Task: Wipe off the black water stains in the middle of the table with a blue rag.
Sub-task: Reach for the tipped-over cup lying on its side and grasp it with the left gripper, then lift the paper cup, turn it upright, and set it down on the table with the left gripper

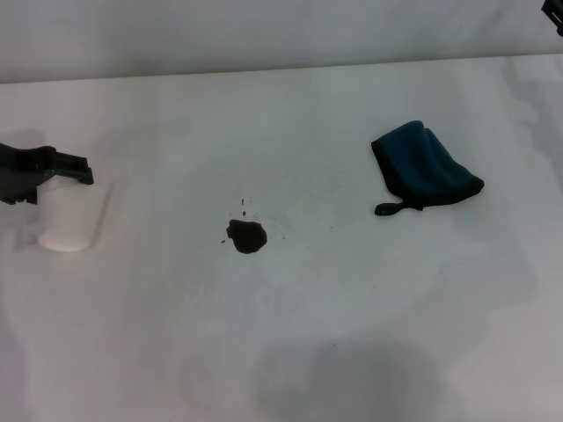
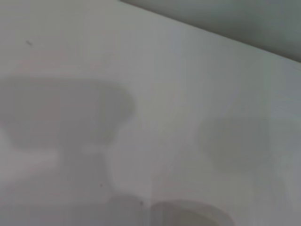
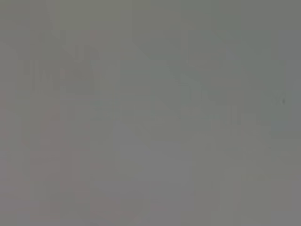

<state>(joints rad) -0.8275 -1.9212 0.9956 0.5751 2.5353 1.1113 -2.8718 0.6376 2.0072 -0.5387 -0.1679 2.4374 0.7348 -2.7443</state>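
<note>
Stains (image 1: 247, 236), black and small with a few specks beside them, are lying in the middle of the white tabletop (image 1: 290, 343), and the blue rag (image 1: 426, 167) is resting untouched well apart on the right side, so picking it from above at its thick folded part seems the best start. The left end effector (image 1: 44, 171) is hanging at the left edge over a white cup (image 1: 70, 220), the right end effector (image 1: 554, 16) is only peeking in at the far right corner, and I cannot tell whether either is open or holding anything. Open room is lying all around rag and stain, with no edge near them.
</note>
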